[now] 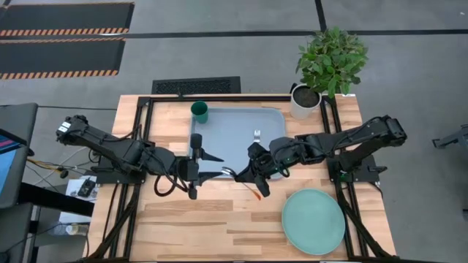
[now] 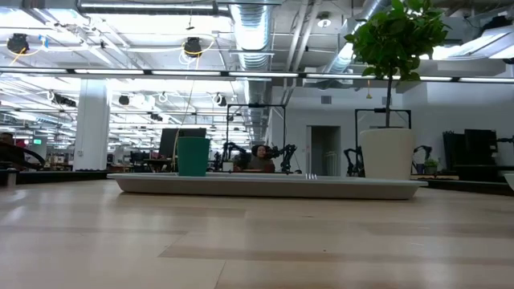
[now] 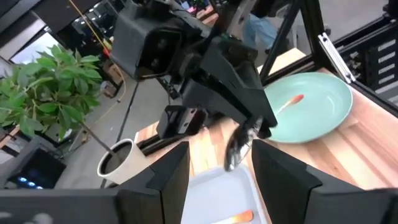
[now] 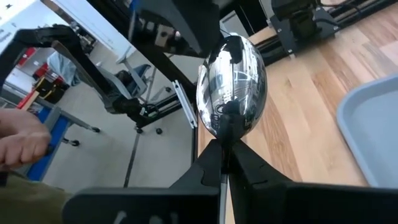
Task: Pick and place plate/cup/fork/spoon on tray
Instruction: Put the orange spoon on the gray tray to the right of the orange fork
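Observation:
The light blue-grey tray lies at the table's middle and also shows in the low view. The dark green cup stands in its far left corner. The fork lies on the tray. The mint-green plate rests on the table at the near right. My right gripper is shut on the spoon over the tray's near edge. My left gripper is open and empty over the tray's left part, facing the spoon. My right gripper pinches the spoon's neck, just behind the silver bowl, between its two fingertips. The bowl sticks out past the fingertips toward the table's left. The orange handle points back toward the near edge. The spoon is lifted clear of the tray.
A white plant pot with a leafy plant stands at the tray's far right corner. Black frame rails run along the table's left and right sides. Bare wood lies along the near edge, left of the plate. A person's hand shows beyond the table.

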You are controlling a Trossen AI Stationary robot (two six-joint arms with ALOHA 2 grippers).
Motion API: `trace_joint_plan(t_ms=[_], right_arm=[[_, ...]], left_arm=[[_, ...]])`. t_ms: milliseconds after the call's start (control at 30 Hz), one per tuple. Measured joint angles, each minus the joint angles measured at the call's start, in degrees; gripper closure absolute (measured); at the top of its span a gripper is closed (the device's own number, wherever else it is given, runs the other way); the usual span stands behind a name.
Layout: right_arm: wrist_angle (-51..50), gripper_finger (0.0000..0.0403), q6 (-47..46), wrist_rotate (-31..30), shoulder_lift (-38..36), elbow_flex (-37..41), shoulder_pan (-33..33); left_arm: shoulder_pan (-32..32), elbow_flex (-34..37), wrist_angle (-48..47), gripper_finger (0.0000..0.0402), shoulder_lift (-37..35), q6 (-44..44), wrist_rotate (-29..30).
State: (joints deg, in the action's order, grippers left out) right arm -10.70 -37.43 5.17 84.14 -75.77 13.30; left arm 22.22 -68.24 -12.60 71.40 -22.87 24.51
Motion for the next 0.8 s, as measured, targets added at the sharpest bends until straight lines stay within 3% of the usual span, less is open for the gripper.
trace_joint_plan(t_ms=[167, 400, 533, 800], right_arm=[[1.67, 0.0379, -0.02, 1.03, 0.0, 0.0, 0.04], [2.54, 0.0381, -0.02, 1.07, 0.2, 0.0, 0.02], [2.88, 0.0378, -0.04, 1.07, 0.72, 0.07, -0.07], [4.0, 0.038, -0.07, 1.07, 1.31, 0.02, -0.33]], left_arm=[[-0.15, 0.01, -3.34, 0.0236, 0.0, -0.1, 0.06], [-0.2, 0.01, -0.96, 0.0236, 0.0, -0.46, 2.65], [-0.2, 0.01, -0.07, 0.0236, 0.0, -0.48, -0.23], [-0.2, 0.07, 0.28, 0.0245, 0.0, -1.23, 0.26]])
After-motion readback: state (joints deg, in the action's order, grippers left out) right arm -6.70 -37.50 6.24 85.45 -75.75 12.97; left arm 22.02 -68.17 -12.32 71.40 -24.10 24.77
